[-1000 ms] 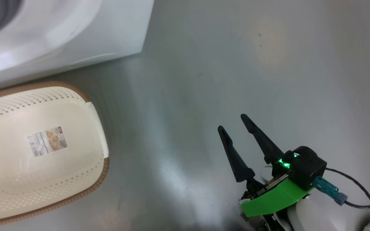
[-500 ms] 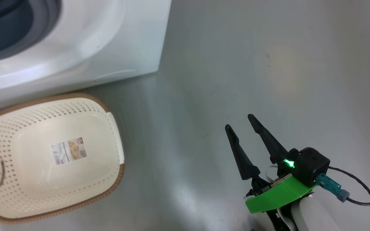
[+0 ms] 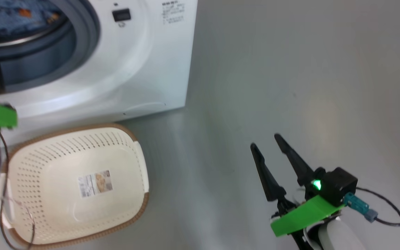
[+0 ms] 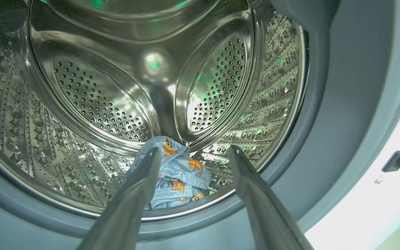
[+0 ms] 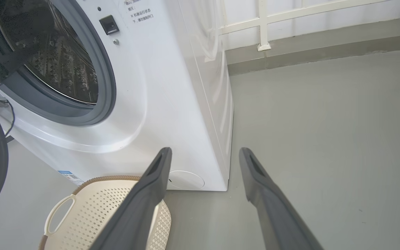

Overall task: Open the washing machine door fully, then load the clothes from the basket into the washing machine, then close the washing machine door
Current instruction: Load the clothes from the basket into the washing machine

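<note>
At the washing machine (image 3: 144, 69) mouth, left end effector (image 4: 194, 148) open, empty, facing the clothes (image 4: 179, 175) lying at the drum lip (image 4: 203, 205), basket (image 3: 64, 149) empty, right end effector (image 3: 266, 141) open over floor (image 3: 290, 69); risk: fabric pinched in the seal (image 4: 318, 104) when door shuts.

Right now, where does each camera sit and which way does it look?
Head: on the head, looking down at the basket, washing machine and floor; right pincer shows.
Left wrist: on that arm, looking into the drum at the clothes; left pincer shows.
Right wrist: on that arm, facing the washing machine's front; right pincer shows.
Shared: head and right wrist see the basket.
</note>
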